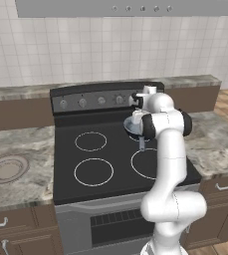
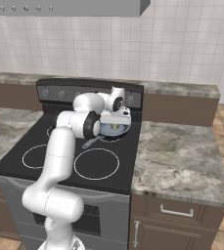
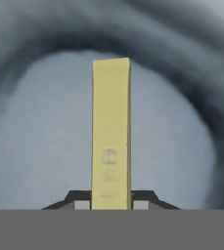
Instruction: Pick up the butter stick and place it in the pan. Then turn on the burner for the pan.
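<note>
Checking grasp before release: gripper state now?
Gripper: jaws shut on the butter stick, held over the pan.

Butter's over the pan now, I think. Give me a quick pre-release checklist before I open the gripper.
1. Butter stick gripped between the fingertips: ok, the gripper is shut on it.
2. Butter stick over the pan: ok, the hand view shows the pan's grey floor behind it and the rim curving around.
3. Pan sitting on the stove's rear right burner: ok in both base views.
4. Butter touching the pan floor: cannot tell, the far end's height above the floor is unclear.
5. Pan free of other items: ok in the part visible.
6. Knobs on the back panel reachable afterwards: cannot tell.
</note>
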